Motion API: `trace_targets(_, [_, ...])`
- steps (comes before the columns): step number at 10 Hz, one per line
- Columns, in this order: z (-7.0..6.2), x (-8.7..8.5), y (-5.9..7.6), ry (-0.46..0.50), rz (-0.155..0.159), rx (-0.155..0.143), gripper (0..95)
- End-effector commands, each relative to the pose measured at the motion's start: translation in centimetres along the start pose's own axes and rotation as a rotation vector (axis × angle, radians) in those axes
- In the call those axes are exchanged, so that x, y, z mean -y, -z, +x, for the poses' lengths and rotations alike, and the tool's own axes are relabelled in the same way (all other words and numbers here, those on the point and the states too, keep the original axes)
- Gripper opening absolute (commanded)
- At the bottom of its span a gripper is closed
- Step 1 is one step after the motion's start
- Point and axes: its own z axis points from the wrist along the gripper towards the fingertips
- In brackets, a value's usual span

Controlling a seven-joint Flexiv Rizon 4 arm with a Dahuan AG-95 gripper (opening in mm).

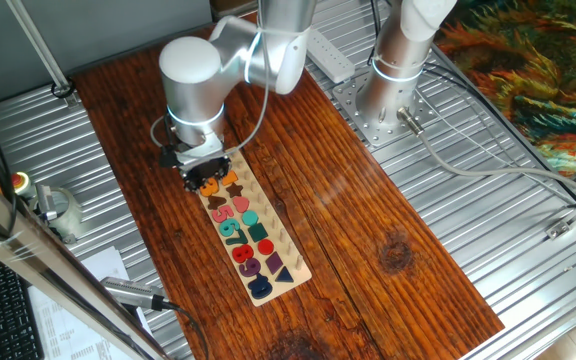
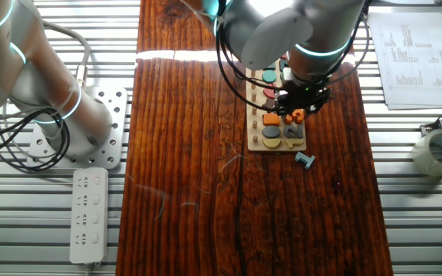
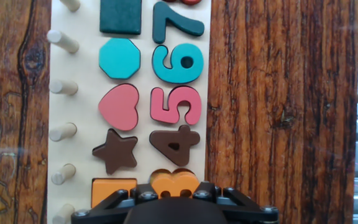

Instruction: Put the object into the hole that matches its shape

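The puzzle board (image 3: 86, 99) lay lengthwise on the table (image 1: 368, 230), most recesses already filled. The gripper (image 3: 174, 198) hung low over its near end, fingers closed on the orange 3 (image 3: 174, 184), which sat just below the brown 4 (image 3: 175, 144), apparently over its hole so it could seat squarely; the hole itself was hidden.

Two high opposing table views—hand view close over the shared puzzle board (image 3: 82, 99).

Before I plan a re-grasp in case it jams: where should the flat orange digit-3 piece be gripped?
Grip the flat orange digit-3 piece across its narrow outer edges, coming straight down from above. It lies flat among board neighbours like the brown 4, so side approaches look blocked.
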Motion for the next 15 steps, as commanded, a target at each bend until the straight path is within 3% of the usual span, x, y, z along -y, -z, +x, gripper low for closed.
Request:
trace_targets(1, [0.06, 0.02, -0.06, -0.008, 0.005, 0.000, 0.0])
trace_targets(5, [-0.17, -0.24, -0.26, -0.044, 0.004, 0.006, 0.0])
trace_targets(8, [-0.17, -0.30, -0.30, -0.042, 0.008, -0.011, 0.0])
trace_targets(15, [-0.15, -0.28, -0.54, -0.038, 0.004, -0.011, 0.0])
